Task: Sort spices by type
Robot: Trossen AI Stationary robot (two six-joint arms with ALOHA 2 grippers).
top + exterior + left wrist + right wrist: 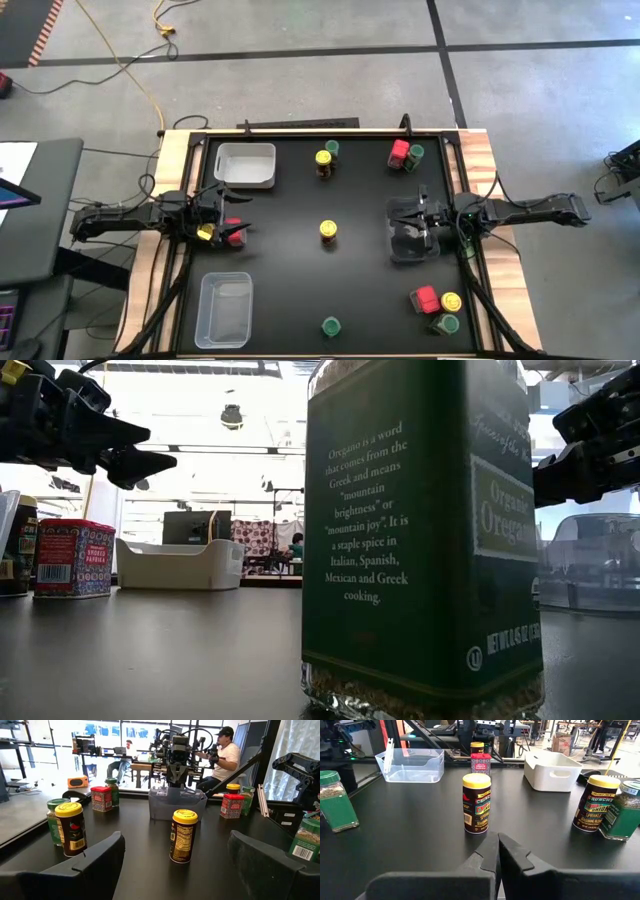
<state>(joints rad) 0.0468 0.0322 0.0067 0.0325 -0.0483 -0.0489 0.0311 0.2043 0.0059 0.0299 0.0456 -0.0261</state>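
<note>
Four yellow-lidded jars (328, 230), four green-lidded jars (331, 326) and three red tins (399, 152) stand on the table. There are three bins: one white (245, 165), two clear (225, 309).

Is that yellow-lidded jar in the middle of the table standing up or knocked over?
Upright: the yellow-lidded jar stands on its base with its lid on top.

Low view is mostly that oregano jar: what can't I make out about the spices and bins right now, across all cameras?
- Low view: the green oregano jar hides the table's middle; its lid is cut off by the top edge.
- High view: the left gripper overlaps a yellow-lidded jar and a red tin.
- High view: the right gripper covers part of the grey bin; contents unclear.
- High view: labels too small.
</note>
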